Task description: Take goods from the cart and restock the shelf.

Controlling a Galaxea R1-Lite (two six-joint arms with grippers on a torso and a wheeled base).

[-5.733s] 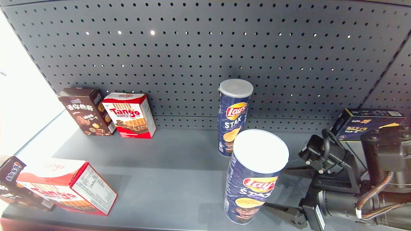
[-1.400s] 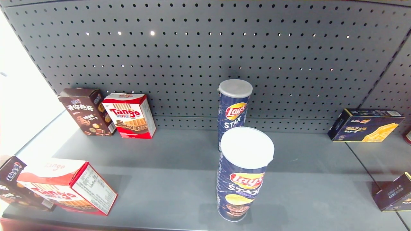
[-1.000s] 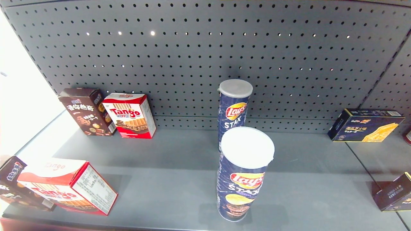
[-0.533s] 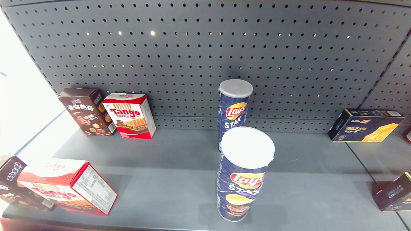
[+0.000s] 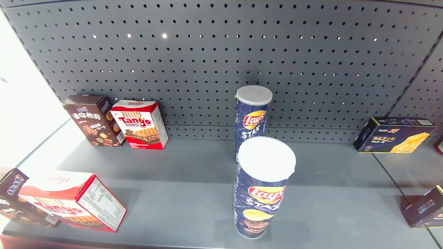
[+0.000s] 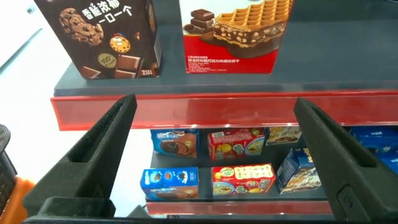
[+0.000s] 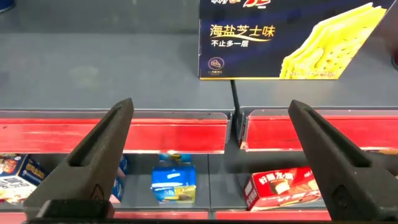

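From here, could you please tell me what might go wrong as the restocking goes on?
1. The front can stands tall near the front of the shelf; a knock could topple it, perhaps onto the rear can.
2. The left hand and right hand, both open, point at the red lip; moving straight ahead might strike it.
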